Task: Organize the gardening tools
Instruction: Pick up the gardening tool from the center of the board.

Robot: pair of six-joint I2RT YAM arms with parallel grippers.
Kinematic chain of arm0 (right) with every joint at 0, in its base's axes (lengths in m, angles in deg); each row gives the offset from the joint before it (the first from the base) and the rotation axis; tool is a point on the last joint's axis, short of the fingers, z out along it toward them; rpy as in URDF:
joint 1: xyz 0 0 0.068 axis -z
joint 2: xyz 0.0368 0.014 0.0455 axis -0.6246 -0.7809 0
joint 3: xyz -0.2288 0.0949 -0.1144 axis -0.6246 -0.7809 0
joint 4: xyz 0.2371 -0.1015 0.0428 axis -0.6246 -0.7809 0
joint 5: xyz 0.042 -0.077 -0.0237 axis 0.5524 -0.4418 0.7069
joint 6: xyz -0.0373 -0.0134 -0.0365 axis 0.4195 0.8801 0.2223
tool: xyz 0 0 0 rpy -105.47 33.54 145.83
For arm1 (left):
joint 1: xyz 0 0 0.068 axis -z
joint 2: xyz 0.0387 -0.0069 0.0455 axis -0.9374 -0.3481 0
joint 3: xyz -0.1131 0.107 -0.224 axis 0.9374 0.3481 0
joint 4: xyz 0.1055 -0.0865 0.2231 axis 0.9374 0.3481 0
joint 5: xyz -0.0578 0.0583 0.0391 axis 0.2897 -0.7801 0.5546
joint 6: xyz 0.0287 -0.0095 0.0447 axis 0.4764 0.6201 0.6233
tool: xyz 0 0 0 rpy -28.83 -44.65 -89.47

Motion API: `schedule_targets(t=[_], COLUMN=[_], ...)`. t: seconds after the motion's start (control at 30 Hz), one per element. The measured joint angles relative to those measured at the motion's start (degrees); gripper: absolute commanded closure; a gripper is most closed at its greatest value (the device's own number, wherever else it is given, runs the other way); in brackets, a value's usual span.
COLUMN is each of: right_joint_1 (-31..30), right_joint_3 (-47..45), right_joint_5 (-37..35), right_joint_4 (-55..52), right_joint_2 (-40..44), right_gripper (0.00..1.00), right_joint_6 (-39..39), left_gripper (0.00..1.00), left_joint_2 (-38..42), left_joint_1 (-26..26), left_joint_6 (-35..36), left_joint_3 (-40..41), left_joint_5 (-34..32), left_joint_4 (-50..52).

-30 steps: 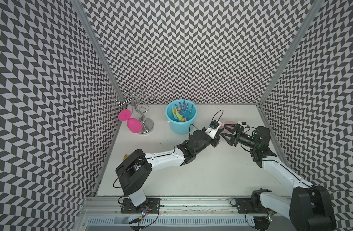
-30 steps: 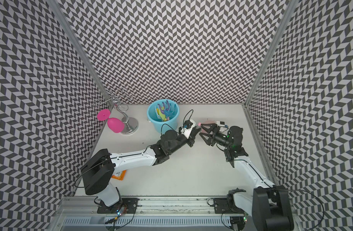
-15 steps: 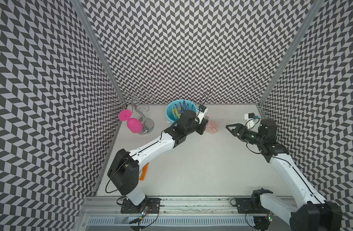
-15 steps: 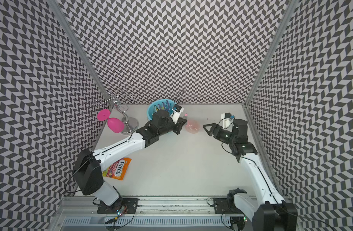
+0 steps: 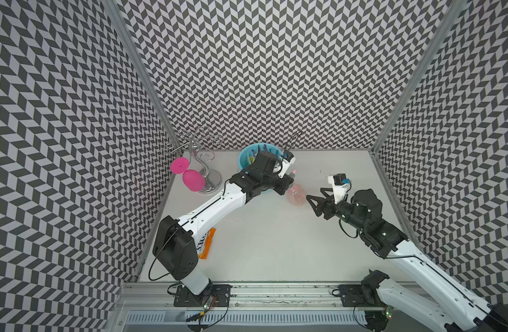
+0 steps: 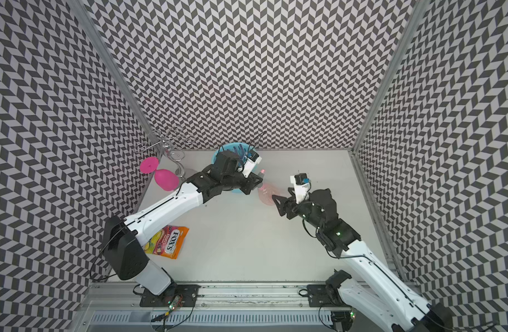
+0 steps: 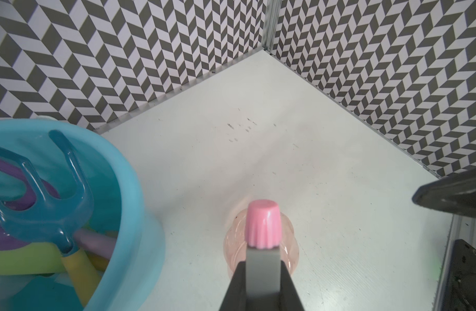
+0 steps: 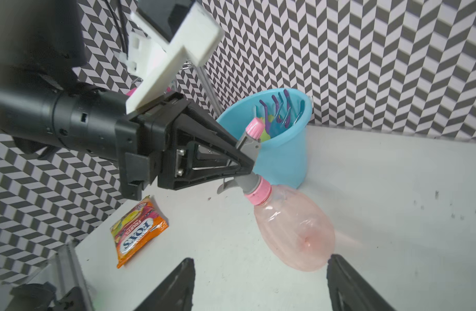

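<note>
1. Far left, a magenta plastic wine glass (image 5: 193, 179) hangs on a chrome wire stand (image 5: 208, 172). An orange foil snack packet (image 6: 168, 241) lies flat by the left arm's base. Neither is mine to sort, and both are well apart from the work.
2. The round blue plastic bucket (image 8: 282, 159) at the back holds the small plastic hand tools. A blue three-pronged fork (image 7: 42, 194) and a purple fork (image 8: 281, 107) stick up past the rim.
3. My left gripper (image 8: 249, 159) is clamped tight on the grey trigger head of the translucent pink spray bottle (image 8: 296, 229). The bottle hangs tilted just beside the bucket. I cannot tell whether its base touches the table.
4. My right gripper (image 5: 312, 204) stands wide apart and holds nothing, with one fingertip just beside the bottle's base.
5. My worries:
   - The pinch on that narrow head looks thin, so the bottle could swivel or slip.
   - Its swinging body could knock the bucket.
   - The bottle could snag on the raised prongs going in.
   - A careless right finger could twist it loose.
</note>
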Motion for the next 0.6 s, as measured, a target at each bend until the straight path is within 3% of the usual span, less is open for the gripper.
schedule_targets(t=[0.6], right_joint_1=[-10.4], right_joint_3=[-1.1], right_joint_5=[-9.4], right_joint_4=[4.7], right_joint_2=[-1.0], right_gripper=[0.18], right_joint_6=[17.6], left_gripper=[0.98], left_joint_2=[1.3], left_joint_1=[1.4], left_joint_6=[0.2], left_joint_3=[-7.8], left_joint_5=[7.5], left_joint_4=[10.4])
